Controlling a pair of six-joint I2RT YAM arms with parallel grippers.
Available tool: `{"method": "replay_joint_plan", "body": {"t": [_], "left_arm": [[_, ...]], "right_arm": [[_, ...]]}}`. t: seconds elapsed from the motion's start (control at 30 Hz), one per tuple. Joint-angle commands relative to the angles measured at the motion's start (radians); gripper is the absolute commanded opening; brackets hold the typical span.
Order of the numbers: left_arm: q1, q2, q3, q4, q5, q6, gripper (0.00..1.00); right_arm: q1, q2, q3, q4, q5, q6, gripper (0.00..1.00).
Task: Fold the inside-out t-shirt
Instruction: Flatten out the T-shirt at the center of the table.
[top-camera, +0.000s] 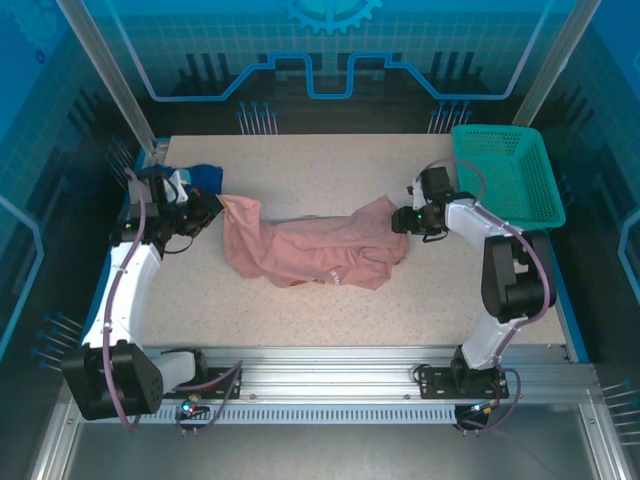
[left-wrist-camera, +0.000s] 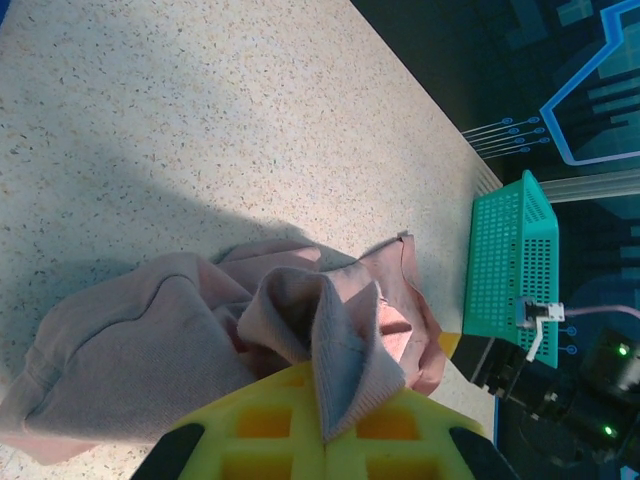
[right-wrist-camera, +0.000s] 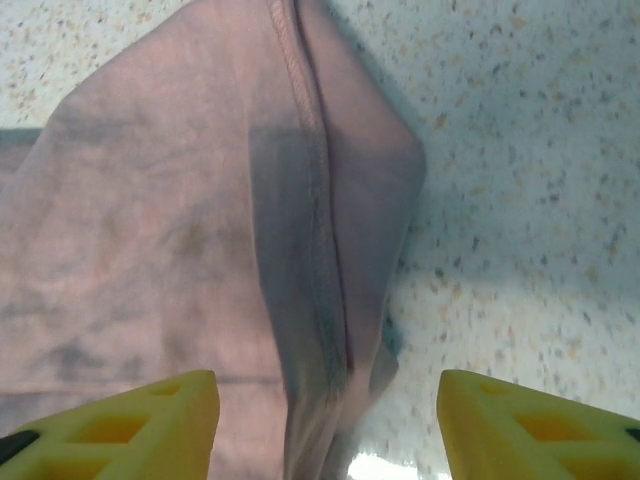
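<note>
One t-shirt edge inside left gripper

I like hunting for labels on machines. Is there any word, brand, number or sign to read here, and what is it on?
No text here can be read.
t-shirt: a small pale print near its front edge, too small to read.
back wall: a gear drawing and circuit-like lines, no words.
basket: no label to be seen.

What seems a dark blue cloth lies partly hidden behind the left hand; the inside-out t-shirt runs off the right wrist view's left edge.
</note>
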Motion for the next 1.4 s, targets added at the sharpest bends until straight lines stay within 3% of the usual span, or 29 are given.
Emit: {"method": "replay_joint_plan", "body": {"t": [0.0,0.1,0.43,0.5,0.57,0.67,0.73,0.8,0.93,1.03,1.37], "left_arm": [[0.009,-0.004,-0.005,0.021,0.029,0.009,0.00],[0.009,-0.010,-0.010,0.028,0.027,0.005,0.00],[0.009,-0.009,-0.005,0.026,0.024,0.004,0.00],[0.010,-0.014,0.003,0.015,0.008,0.008,0.00],[0.013,-0.022,0.017,0.007,-0.006,0.006,0.00],[0.030,-0.032,0.076,-0.007,-0.007,-0.013,0.00],[0.050,-0.043,0.139,-0.015,-0.008,-0.029,0.00],[0.067,-0.058,0.210,-0.019,-0.029,-0.049,0.00],[0.114,-0.086,0.328,-0.003,-0.065,-0.100,0.00],[0.146,-0.105,0.425,0.010,-0.068,-0.120,0.00],[0.149,-0.130,0.927,-0.119,-0.256,0.070,0.00]], "right_arm": [[0.028,0.068,0.072,-0.037,0.041,-0.034,0.53],[0.031,0.096,0.088,-0.051,0.049,-0.042,0.37],[0.024,0.024,0.057,-0.055,0.052,-0.046,0.00],[-0.001,-0.059,0.038,-0.036,-0.007,-0.028,0.00],[-0.057,-0.191,0.000,0.045,-0.201,0.019,0.00],[-0.192,-0.375,-0.078,0.324,-0.511,0.242,0.00],[-0.256,-0.459,-0.093,0.490,-0.573,0.377,0.00],[-0.283,-0.496,-0.058,0.529,-0.574,0.418,0.00],[-0.304,-0.519,0.107,0.359,-0.533,0.342,0.00],[-0.337,-0.585,0.170,0.343,-0.524,0.327,0.00],[-0.351,-0.828,0.424,0.085,-0.364,0.097,0.00]]}}
